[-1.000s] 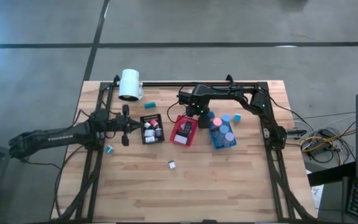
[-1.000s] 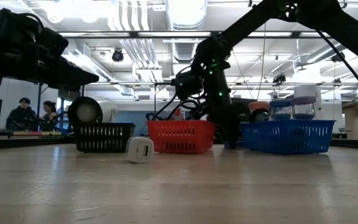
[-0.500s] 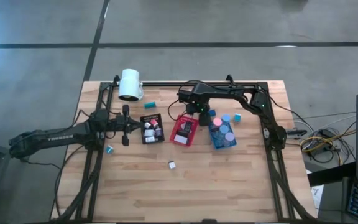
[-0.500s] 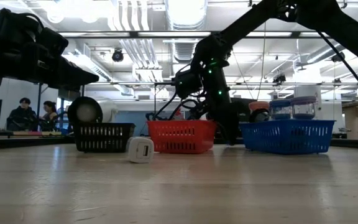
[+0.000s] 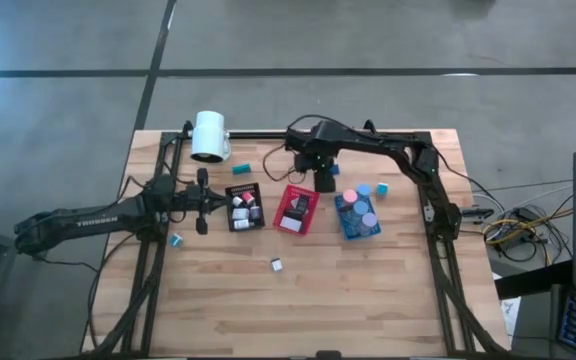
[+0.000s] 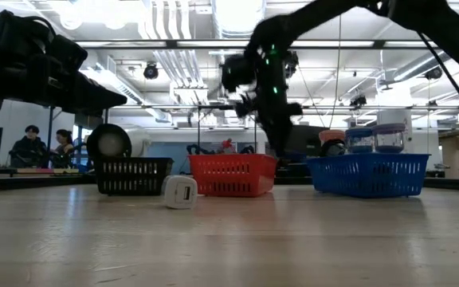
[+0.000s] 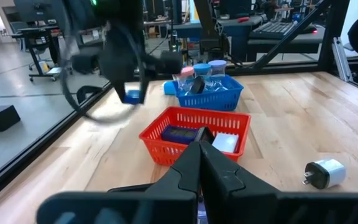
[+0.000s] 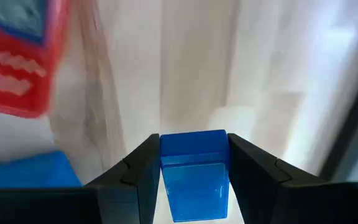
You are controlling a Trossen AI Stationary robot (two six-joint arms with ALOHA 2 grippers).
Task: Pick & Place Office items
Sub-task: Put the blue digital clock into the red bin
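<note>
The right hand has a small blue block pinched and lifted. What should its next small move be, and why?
Probably carry it sideways over the blue tray and lower it there. The right hand is shut on the blue block and hangs above bare table between the red tray and the blue one, which already holds pink and blue caps. The left hand waits shut.

Pale planked wooden table (image 5: pixel 348 290)

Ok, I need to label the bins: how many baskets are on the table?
3, in a row across the table's middle: the black basket on the left, the red basket in the centre, the blue basket on the right. None looks hidden.
</note>
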